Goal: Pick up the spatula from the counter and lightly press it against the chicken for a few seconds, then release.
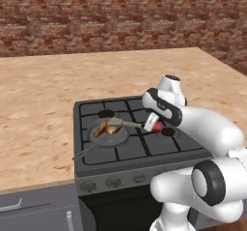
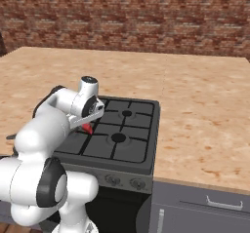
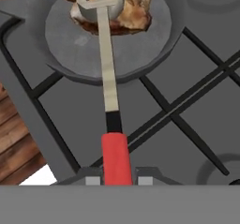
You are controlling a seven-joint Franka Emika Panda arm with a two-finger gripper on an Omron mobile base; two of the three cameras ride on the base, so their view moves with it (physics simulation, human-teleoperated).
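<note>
Gripper (image 3: 116, 179) is closed on the red handle of the spatula (image 3: 109, 78), one tip at each side. The shaft runs straight ahead of the jaws, its slotted blade over the chicken (image 3: 137, 10) in the pan (image 3: 65, 49), seemingly touching. Tool looks light and stiff, a long lever, so the handle grip suits and pressure should stay gentle.

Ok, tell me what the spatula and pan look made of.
The spatula looks like pale brushed metal in blade and shaft, silvery; its grip is matte red, probably plastic or rubber. The pan is dull, evenly matte grey, likely cast metal or a nonstick coating; the render leaves it open.
</note>
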